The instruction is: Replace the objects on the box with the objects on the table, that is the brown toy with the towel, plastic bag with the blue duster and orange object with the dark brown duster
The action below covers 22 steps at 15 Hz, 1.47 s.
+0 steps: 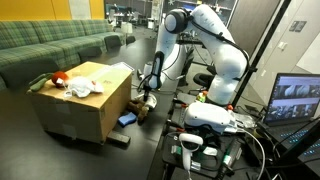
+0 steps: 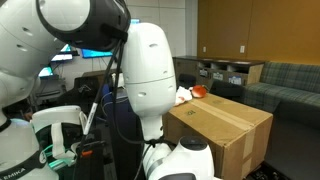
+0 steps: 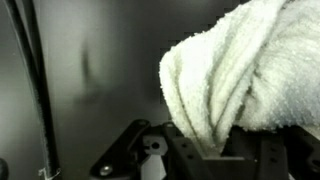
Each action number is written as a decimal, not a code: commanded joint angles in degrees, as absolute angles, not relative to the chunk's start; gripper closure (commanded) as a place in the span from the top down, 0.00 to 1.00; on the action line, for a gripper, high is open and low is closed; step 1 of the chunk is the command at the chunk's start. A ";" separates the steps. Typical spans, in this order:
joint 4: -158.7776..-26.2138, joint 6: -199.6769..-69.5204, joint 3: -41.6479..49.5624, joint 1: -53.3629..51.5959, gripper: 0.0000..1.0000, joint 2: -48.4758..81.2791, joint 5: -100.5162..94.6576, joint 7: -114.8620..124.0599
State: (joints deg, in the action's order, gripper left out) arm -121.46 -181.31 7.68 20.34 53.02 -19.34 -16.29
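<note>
In the wrist view a white towel [image 3: 240, 75] hangs bunched between my gripper's [image 3: 205, 150] fingers, which are shut on it. In an exterior view my gripper [image 1: 147, 96] is low beside the right side of the cardboard box [image 1: 85, 112], close to the black table. On the box top lie a brown toy [image 1: 40, 82], an orange object [image 1: 58, 77] and a white plastic bag [image 1: 82, 88]. A blue duster [image 1: 126, 119] lies on the black table by the box, with a dark brown duster [image 1: 144, 108] beside it. The orange object [image 2: 198, 91] and the box [image 2: 225, 125] also show in an exterior view.
A green sofa [image 1: 50, 45] stands behind the box. The robot's base and a table with cables [image 1: 205, 135] are at the right, with a monitor [image 1: 298, 100] beyond. The arm's white body [image 2: 150, 70] blocks much of an exterior view.
</note>
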 commanded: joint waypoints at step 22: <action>-133.06 -174.85 43.80 -21.55 0.00 13.93 -24.84 1.56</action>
State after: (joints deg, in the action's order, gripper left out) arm -134.99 -176.89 36.29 -13.20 16.40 -21.64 -4.98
